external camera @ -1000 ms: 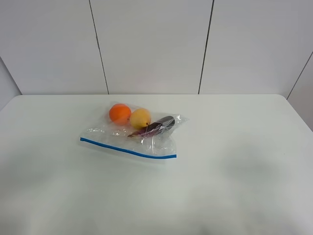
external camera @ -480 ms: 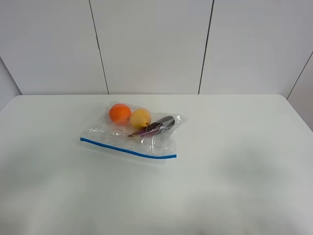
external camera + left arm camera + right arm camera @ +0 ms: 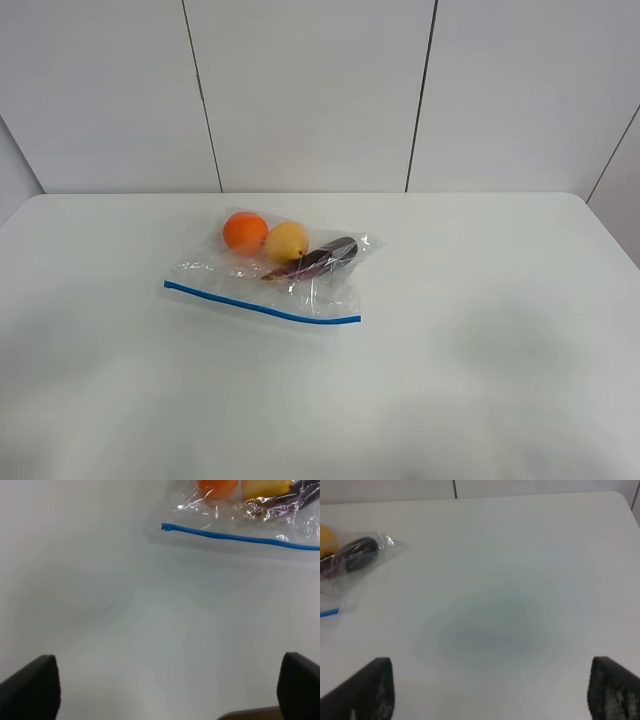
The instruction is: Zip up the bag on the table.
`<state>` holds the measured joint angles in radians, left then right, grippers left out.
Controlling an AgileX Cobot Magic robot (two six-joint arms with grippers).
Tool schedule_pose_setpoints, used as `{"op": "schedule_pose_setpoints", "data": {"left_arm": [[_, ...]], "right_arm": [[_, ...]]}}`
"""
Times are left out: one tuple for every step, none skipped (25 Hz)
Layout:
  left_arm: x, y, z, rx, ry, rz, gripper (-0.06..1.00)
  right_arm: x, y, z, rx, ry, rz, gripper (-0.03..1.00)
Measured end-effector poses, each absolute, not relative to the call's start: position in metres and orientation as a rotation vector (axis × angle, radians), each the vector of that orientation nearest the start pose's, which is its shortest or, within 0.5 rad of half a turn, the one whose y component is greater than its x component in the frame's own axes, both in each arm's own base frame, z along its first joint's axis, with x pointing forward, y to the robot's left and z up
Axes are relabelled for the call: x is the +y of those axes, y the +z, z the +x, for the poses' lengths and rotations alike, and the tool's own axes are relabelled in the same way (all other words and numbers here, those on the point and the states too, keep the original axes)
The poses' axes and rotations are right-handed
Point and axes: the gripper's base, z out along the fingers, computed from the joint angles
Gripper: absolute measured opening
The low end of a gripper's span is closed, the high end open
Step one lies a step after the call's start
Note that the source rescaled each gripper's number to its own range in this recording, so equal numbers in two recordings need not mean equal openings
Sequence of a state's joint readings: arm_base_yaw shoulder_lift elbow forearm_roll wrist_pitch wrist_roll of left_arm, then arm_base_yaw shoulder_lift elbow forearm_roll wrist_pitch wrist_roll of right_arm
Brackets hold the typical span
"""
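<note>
a clear floppy plastic zip bag [image 3: 272,272] lies left of centre on the plain white table [image 3: 480,330] — blue zipper strip [image 3: 262,304] nearest; left gripper [image 3: 165,690] and right gripper [image 3: 490,692] both spread wide above bare table.

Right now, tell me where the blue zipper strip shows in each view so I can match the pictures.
Exterior high: the zipper strip runs along the bag's near edge, left of centre on the table.
Left wrist: it crosses the picture's upper right, with one end showing.
Right wrist: only a short end shows at the left edge.
Shared landmark: the dark purple item in the bag, seen in all three views.
</note>
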<state>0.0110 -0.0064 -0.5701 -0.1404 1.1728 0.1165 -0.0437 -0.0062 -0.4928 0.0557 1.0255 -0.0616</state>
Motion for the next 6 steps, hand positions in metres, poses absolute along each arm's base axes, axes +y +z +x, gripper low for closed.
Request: {"op": "schedule_pose_setpoints", "data": {"left_arm": [[-0.0120, 0.2878, -0.0196, 2.069, -0.090, 0.132, 1.00], [-0.0120, 0.2878, -0.0196, 2.069, -0.090, 0.132, 1.00], [-0.0120, 0.2878, -0.0196, 2.069, -0.090, 0.132, 1.00], [-0.0120, 0.2878, -0.0196, 2.069, -0.090, 0.132, 1.00], [-0.0120, 0.2878, -0.0196, 2.069, -0.090, 0.132, 1.00], [-0.0120, 0.2878, -0.0196, 2.069, -0.090, 0.132, 1.00]], "right_arm": [[0.0045, 0.2782, -0.0035, 2.009, -0.001, -0.019, 0.90], [0.0045, 0.2782, -0.0035, 2.009, -0.001, -0.019, 0.90], [0.0045, 0.2782, -0.0035, 2.009, -0.001, -0.019, 0.90], [0.0045, 0.2782, -0.0035, 2.009, -0.001, -0.019, 0.90], [0.0045, 0.2782, -0.0035, 2.009, -0.001, -0.019, 0.90], [0.0045, 0.2782, -0.0035, 2.009, -0.001, -0.019, 0.90]]}}
